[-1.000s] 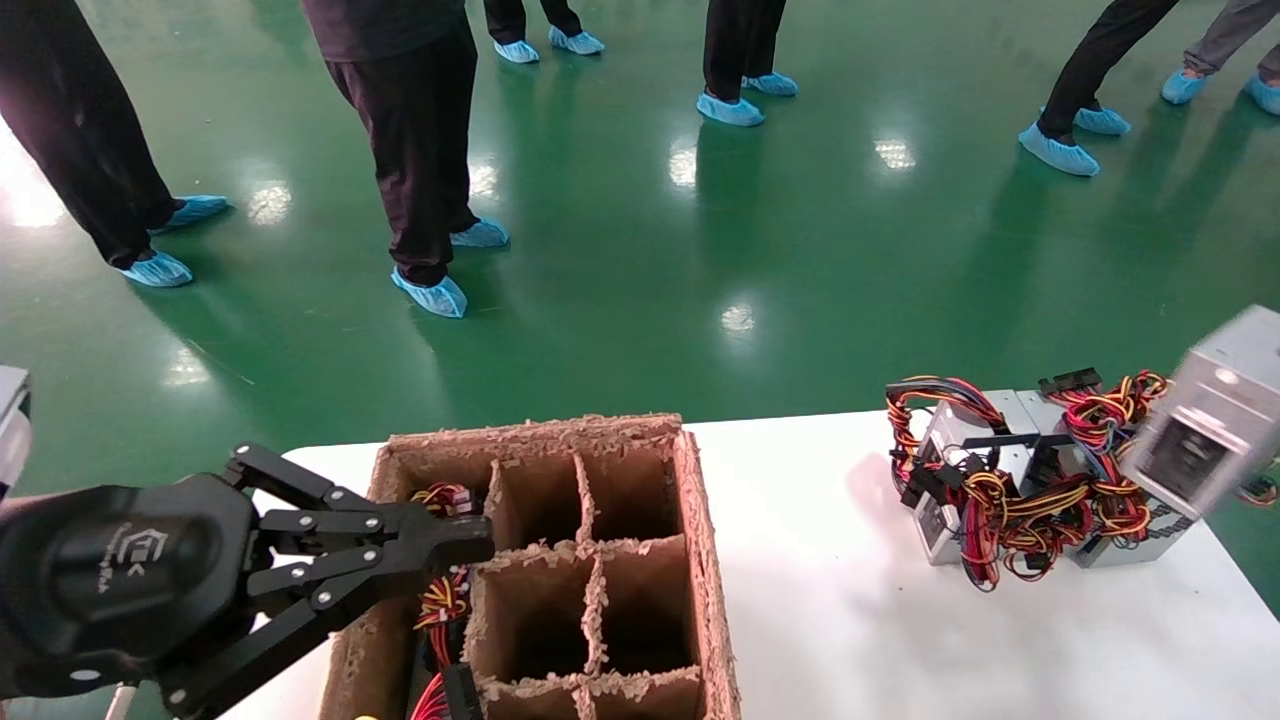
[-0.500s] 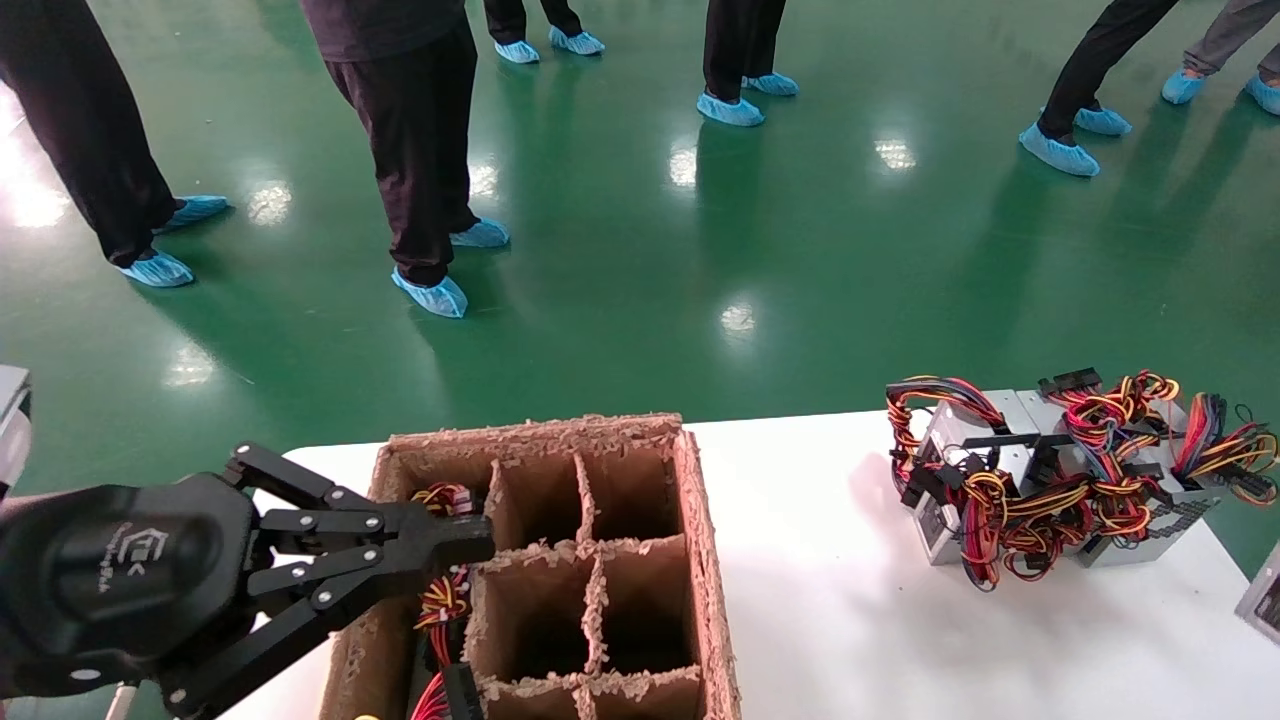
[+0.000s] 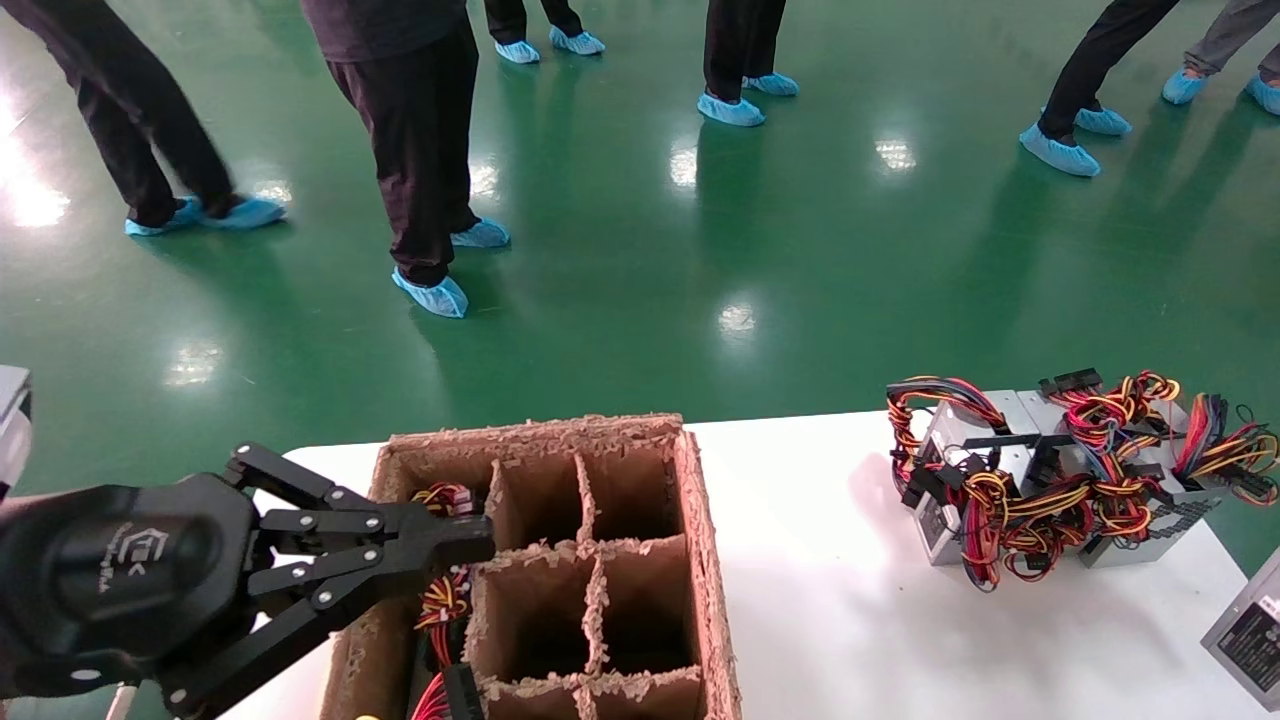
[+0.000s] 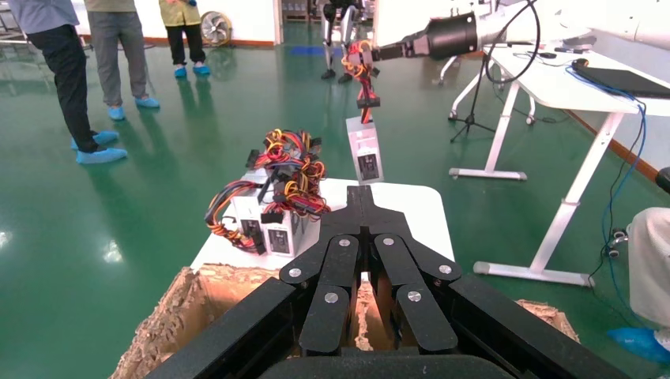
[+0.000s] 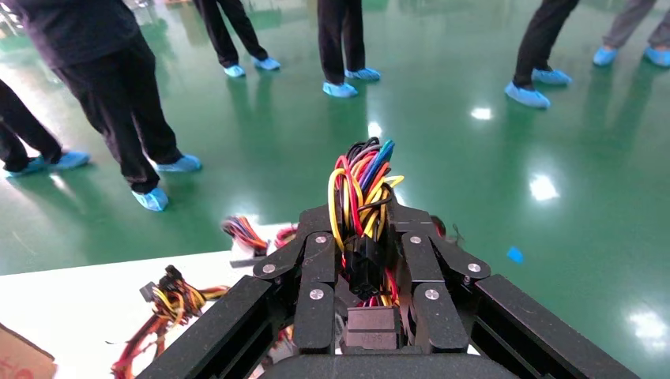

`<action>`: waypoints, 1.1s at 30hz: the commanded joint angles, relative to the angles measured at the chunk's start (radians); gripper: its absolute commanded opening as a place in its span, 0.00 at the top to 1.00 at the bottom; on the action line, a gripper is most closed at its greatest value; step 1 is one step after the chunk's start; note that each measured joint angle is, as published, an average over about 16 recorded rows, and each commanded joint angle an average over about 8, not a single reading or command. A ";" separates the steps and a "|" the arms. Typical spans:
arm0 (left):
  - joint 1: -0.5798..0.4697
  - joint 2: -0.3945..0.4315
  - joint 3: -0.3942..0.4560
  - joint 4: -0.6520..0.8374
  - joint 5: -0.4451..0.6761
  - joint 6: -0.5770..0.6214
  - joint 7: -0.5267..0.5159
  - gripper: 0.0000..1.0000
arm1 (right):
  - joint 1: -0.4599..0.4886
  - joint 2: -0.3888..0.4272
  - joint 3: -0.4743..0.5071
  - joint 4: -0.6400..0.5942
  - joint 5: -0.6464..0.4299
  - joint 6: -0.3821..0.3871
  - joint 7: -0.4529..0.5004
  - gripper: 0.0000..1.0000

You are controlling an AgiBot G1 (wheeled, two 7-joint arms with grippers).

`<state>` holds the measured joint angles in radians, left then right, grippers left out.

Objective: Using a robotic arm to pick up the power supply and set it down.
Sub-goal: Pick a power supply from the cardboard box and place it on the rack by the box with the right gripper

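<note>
Right wrist view: right pincer clamped on wire bundle, power supply dangling by it at counter's near right edge, lifted but not yet set down. Left pincer closed, empty, parked over cardboard crate. Compared with 0.5 s back: more of supply visible, nearer the counter.

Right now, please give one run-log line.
right tool: shut on wire bundle, power supply hanging | left tool: shut, parked over box

You've got a glossy green floor bouncing ceiling light, people in blue shoe covers, a white-topped counter.
</note>
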<state>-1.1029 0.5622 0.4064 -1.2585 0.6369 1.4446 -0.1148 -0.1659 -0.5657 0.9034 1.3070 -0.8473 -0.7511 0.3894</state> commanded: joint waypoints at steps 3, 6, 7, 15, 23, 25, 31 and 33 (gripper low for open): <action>0.000 0.000 0.000 0.000 0.000 0.000 0.000 1.00 | 0.032 -0.004 -0.055 -0.014 -0.010 0.030 -0.006 1.00; 0.000 0.000 0.000 0.000 0.000 0.000 0.000 1.00 | 0.066 -0.006 -0.100 -0.026 -0.015 0.049 -0.013 1.00; 0.000 0.000 0.000 0.000 0.000 0.000 0.000 1.00 | 0.078 -0.007 -0.115 -0.030 -0.016 0.055 -0.015 1.00; 0.000 0.000 0.000 0.000 0.000 0.000 0.000 1.00 | 0.182 -0.018 -0.231 -0.071 -0.030 0.093 -0.036 1.00; 0.000 0.000 0.000 0.000 0.000 0.000 0.000 1.00 | 0.292 -0.036 -0.331 -0.120 -0.048 0.121 -0.061 1.00; 0.000 0.000 0.000 0.000 0.000 0.000 0.000 1.00 | 0.318 -0.041 -0.351 -0.132 -0.051 0.123 -0.067 1.00; 0.000 0.000 0.000 0.000 0.000 0.000 0.000 1.00 | 0.391 -0.054 -0.403 -0.170 -0.062 0.129 -0.086 1.00; 0.000 0.000 0.000 0.000 0.000 0.000 0.000 1.00 | 0.416 -0.058 -0.418 -0.183 -0.066 0.132 -0.092 1.00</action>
<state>-1.1029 0.5621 0.4065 -1.2585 0.6369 1.4445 -0.1147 0.2498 -0.6238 0.4862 1.1243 -0.9137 -0.6190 0.2981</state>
